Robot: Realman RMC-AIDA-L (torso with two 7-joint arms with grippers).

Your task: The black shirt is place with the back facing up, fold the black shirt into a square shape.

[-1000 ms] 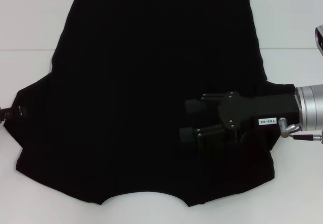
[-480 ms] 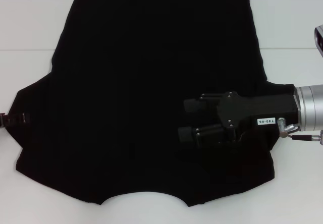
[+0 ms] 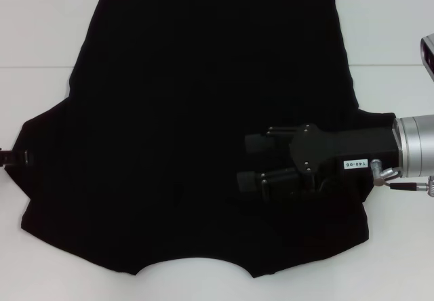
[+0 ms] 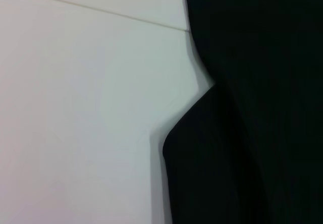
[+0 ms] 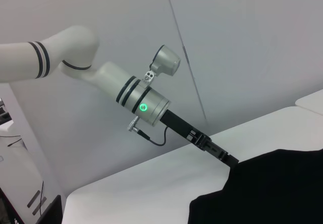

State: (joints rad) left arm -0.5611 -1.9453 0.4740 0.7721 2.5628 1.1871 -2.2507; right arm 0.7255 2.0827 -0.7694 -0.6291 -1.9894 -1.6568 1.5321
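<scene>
**Two grippers at the sleeves, sides to be folded inward**

Two arms work the large plain black soft-cloth short-sleeved shirt (image 3: 203, 131), which lies spread flat on the white table (image 3: 393, 16) with its collar toward the robot and hem at the far side; no lettering shows. The black right gripper (image 3: 245, 160) reaches in over the shirt's right side, its fingers apart with nothing visibly between them; no cloth is carried under it. The left gripper (image 5: 229, 159) sits at the tip of the left sleeve, touching the cloth, though whether its fingers are closed on it I cannot tell. My judgement: the step is folding the sides inward; the next move calls for a firm hold on the left sleeve edge, then a sweep toward the middle.
</scene>
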